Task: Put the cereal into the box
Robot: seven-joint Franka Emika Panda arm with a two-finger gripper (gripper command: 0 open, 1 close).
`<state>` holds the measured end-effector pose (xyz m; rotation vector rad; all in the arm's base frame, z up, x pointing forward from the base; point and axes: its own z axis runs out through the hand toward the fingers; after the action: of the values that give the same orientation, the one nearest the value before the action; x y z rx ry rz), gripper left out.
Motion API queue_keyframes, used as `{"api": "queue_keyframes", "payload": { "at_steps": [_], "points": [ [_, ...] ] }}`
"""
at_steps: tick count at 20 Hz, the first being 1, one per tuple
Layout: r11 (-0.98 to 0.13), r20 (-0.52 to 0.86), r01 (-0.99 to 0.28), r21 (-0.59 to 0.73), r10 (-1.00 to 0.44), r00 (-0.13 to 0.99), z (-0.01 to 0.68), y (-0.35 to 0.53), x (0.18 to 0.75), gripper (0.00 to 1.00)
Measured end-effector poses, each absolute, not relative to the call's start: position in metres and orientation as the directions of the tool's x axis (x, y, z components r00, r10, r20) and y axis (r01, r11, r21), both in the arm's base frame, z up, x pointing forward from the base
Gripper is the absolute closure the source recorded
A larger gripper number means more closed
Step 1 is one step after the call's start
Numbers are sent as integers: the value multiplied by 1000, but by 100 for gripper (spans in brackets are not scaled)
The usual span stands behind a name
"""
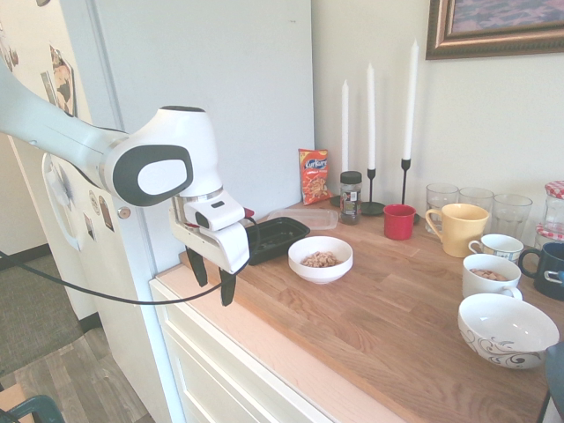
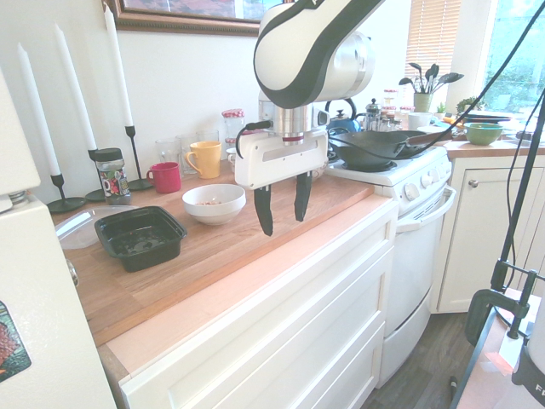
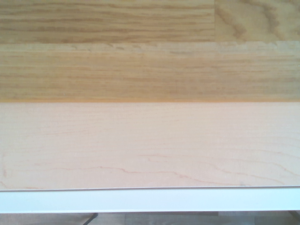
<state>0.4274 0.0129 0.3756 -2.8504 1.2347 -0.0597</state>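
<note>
Hanging over the front edge of the wooden table (image 1: 388, 326), the tool (image 1: 212, 278) points straight down with its two dark fingers (image 2: 264, 213) spread wide apart and nothing between them, so it's got hold of zilch. Wrist view is just wood grain, a paler front strip and a white edge, not much to see there.

Just behind the tool sits the black box (image 2: 140, 237), a shallow tray with a raised rim, looks empty as far as I can tell. Right beside it is a white bowl (image 1: 321, 259) and that's where the cereal (image 1: 320, 260) is, a little tan heap inside. Bowl and box are near each other but not touching.

Off at the other end of the table there's a bigger patterned bowl (image 1: 507, 329), a white cup (image 1: 491, 276) with something brownish in it, another white cup (image 1: 497, 247) and a dark mug (image 1: 546, 270).

Further back: a clear container (image 1: 304, 218) behind the box, a spice jar (image 1: 351, 196), a red mug (image 1: 399, 221), a yellow mug (image 1: 458, 228) and a few glasses (image 1: 477, 204). Against the wall stand three white candles (image 1: 370, 115) on dark holders and an orange snack bag (image 1: 314, 176). In the second exterior view a stove (image 2: 400, 175) with a wok sits past the table's end.
</note>
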Motion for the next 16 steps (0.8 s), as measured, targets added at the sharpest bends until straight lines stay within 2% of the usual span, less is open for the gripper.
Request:
{"api": "queue_keyframes", "payload": {
  "at_steps": [7,16],
  "points": [
    [-675,37,-736,-54,-738,674,385,2,452,0],
    [-593,68,-803,-59,-805,589,407,-69,554,0]
  ]
}}
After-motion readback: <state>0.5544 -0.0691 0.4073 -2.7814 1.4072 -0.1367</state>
